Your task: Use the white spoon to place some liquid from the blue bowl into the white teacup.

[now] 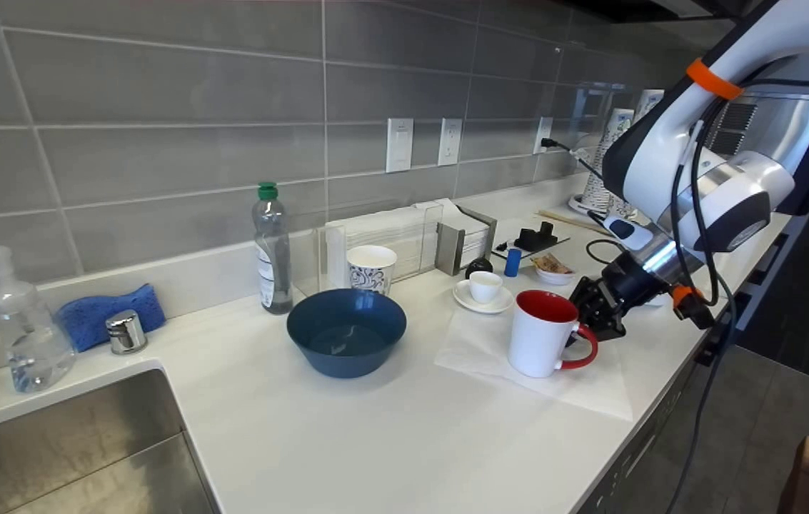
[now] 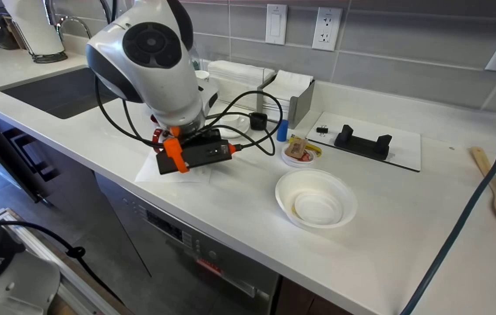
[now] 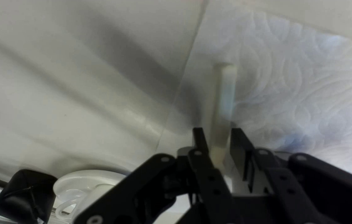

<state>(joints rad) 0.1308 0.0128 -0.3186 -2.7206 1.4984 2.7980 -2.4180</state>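
The white spoon point(image 3: 225, 93) shows in the wrist view, its handle passing between my fingertips over the napkin. My gripper point(image 3: 216, 132) is narrowed around it. Whether the fingers press on it I cannot tell, as the handle is blurred. In an exterior view my gripper point(image 1: 581, 332) is low over the counter, partly behind the red-handled mug. The spoon does not show there. The blue bowl point(image 1: 347, 335) stands nearer the sink. Its liquid is hard to make out. The white teacup point(image 1: 485, 287) sits upright on its saucer behind the mug; the saucer also shows in the wrist view point(image 3: 85, 179).
The white mug with red handle point(image 1: 538, 339) stands on a napkin point(image 1: 461, 350) between my gripper and the blue bowl. A shallow white bowl point(image 2: 287, 192) and a packet dish point(image 2: 297, 156) are further along. Cables hang from my wrist. The sink point(image 1: 90, 457) lies beyond the bowl.
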